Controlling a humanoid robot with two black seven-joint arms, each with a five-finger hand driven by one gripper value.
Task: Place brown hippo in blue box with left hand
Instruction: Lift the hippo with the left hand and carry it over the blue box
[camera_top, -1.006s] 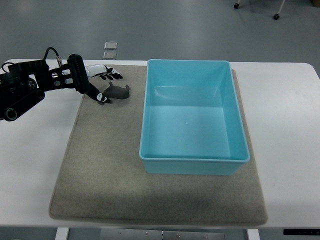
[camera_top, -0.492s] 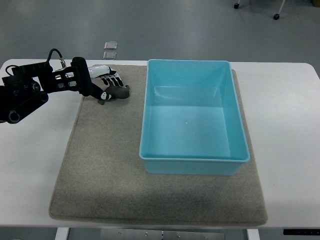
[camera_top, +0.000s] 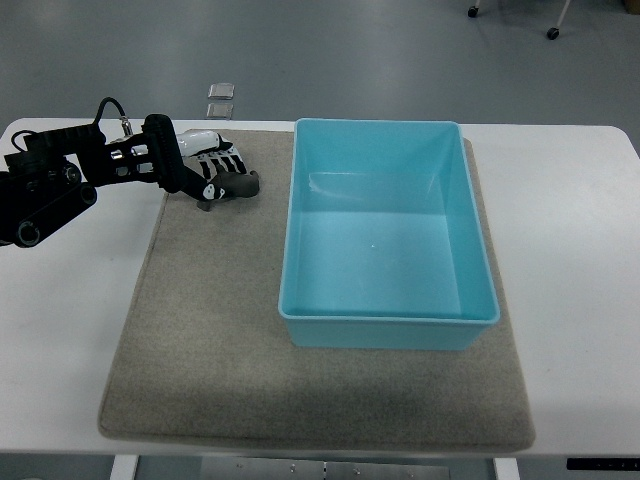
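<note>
Fingers (camera_top: 222, 165) of the left hand (camera_top: 205, 168) curl around the brown hippo (camera_top: 232, 186) on the mat (camera_top: 200, 330).

The left hand (camera_top: 205, 172) clasps the brown hippo (camera_top: 232, 186) on the mat (camera_top: 200, 330), beside the blue box (camera_top: 385, 235).

- the left arm (camera_top: 60, 180) comes in from the left edge of the picture, near the far-left corner of the worktop.
- it is black, with joints and a thin cable that loops above the wrist.
- the forearm lies almost level and points to the right.
- the left hand (camera_top: 205, 170) is at its end, low over the far-left corner of the mat.
- its fingers (camera_top: 222, 160), black and white, are curled and close on the brown hippo (camera_top: 238, 186).
</note>
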